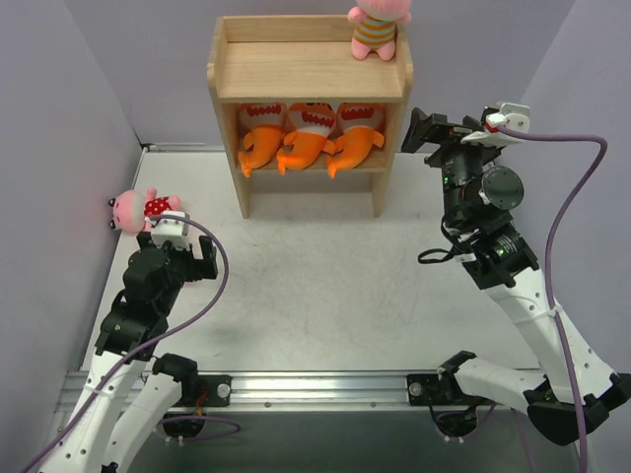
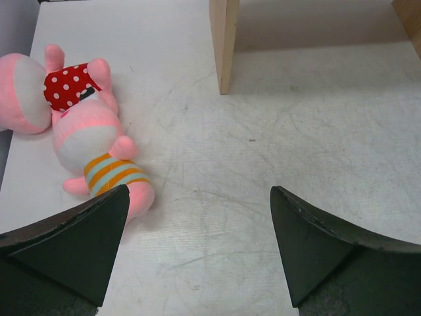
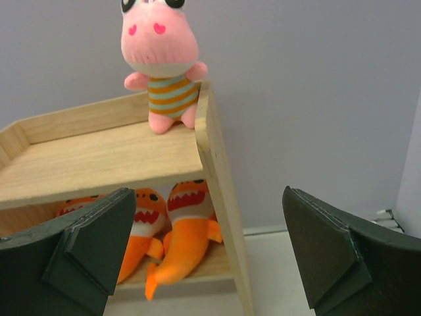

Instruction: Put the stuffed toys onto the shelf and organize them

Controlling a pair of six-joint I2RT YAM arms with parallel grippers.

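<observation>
Left wrist shows the striped doll (image 2: 105, 168) just left of the wide-apart left hand (image 2: 199, 197).

The striped doll (image 1: 376, 37) atop the shelf (image 1: 286, 71) has its head cropped.

The left arm (image 1: 138, 305) and the right arm (image 1: 532, 296) share one build: white link shells between black joint housings. A purple cable (image 1: 582, 139) runs along each (the left one (image 1: 225, 264) looks thinner). The fingers (image 2: 72, 243) are matte black wedges with finely ridged edges. Both bases sit on a silver rail (image 1: 325, 386).
</observation>
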